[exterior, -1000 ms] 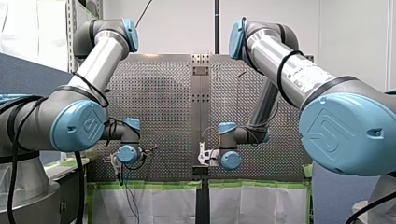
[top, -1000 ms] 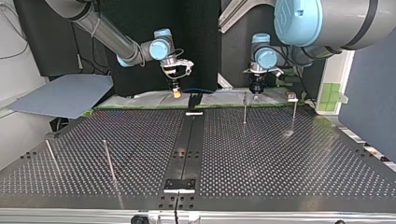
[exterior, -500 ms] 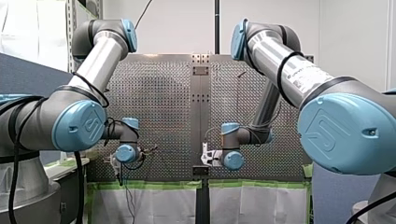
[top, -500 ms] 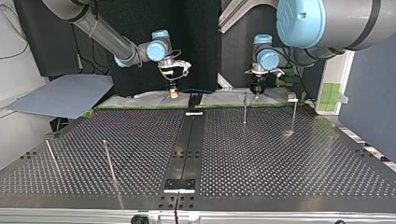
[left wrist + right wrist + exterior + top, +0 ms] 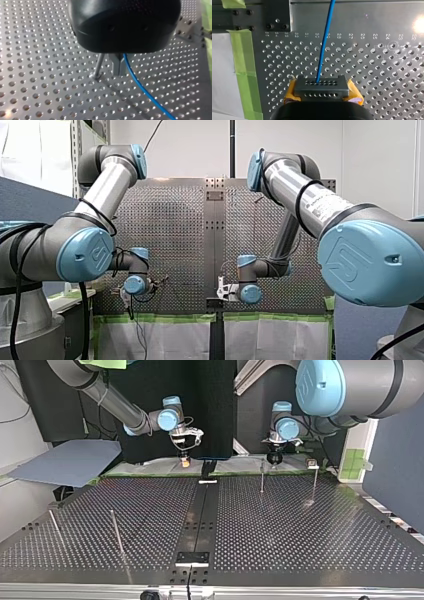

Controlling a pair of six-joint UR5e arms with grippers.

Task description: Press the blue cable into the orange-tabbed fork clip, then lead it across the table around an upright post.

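The blue cable [image 5: 145, 92] leaves my left gripper [image 5: 119, 71], whose metal fingers are shut on it just above the perforated table [image 5: 37, 75]. A thin upright post [image 5: 99, 66] stands right beside those fingers. My right gripper [image 5: 321, 86], with yellow pads [image 5: 291, 92], is shut on the same cable [image 5: 323, 42], which runs straight ahead from it. In the top view my right gripper [image 5: 185, 461] hangs at the far edge left of a black clip [image 5: 208, 468]; my left gripper [image 5: 273, 458] hangs to the right, near a post [image 5: 262, 476]. No orange tab shows.
More upright posts stand at the top view's right [image 5: 315, 482] and near left [image 5: 116, 532] [image 5: 54, 525]. A dark centre rail [image 5: 200, 510] splits the table. Green tape [image 5: 245, 75] lines the edge beside my right gripper. A grey sheet [image 5: 70, 462] lies off the table's far left.
My right gripper has shifted a little toward the top view's left, away from the black clip, and its wrist has turned. My left gripper has barely moved.
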